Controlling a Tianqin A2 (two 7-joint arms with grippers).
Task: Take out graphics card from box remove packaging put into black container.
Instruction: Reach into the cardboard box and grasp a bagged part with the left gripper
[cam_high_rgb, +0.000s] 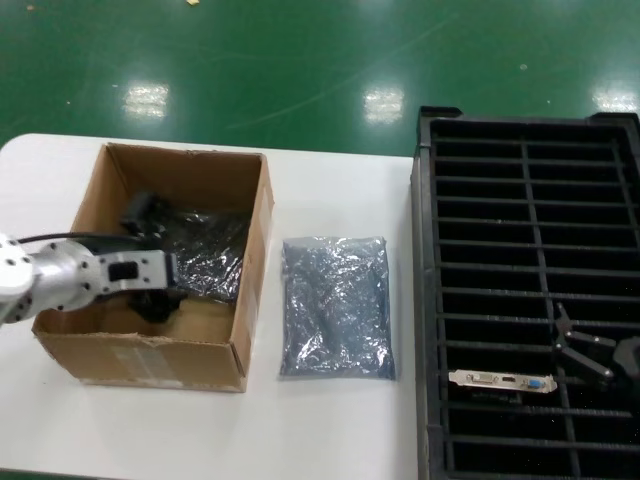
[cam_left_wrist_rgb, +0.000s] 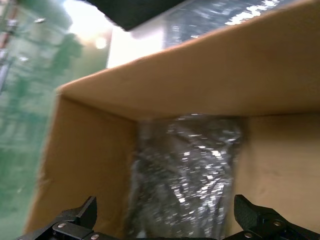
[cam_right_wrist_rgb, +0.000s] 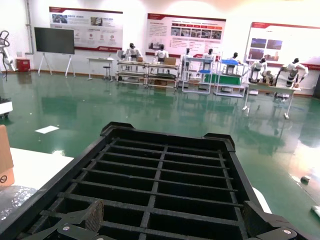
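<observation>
**Left gripper inside the cardboard box, one card already in the black container**

On the white tabletop, the brown corrugated cardboard box stands at the left. The left gripper is lowered inside it with its fingers spread open, just above a shiny crinkled grey anti-static bag lying on the box floor. Beside the box, to its right, a second grey-blue crinkled bag lies flat on the tabletop. At the right, the large black ribbed plastic container holds a graphics card with a narrow silver metal bracket in a near slot. The right gripper hovers open just beside the card, over the container.
</observation>
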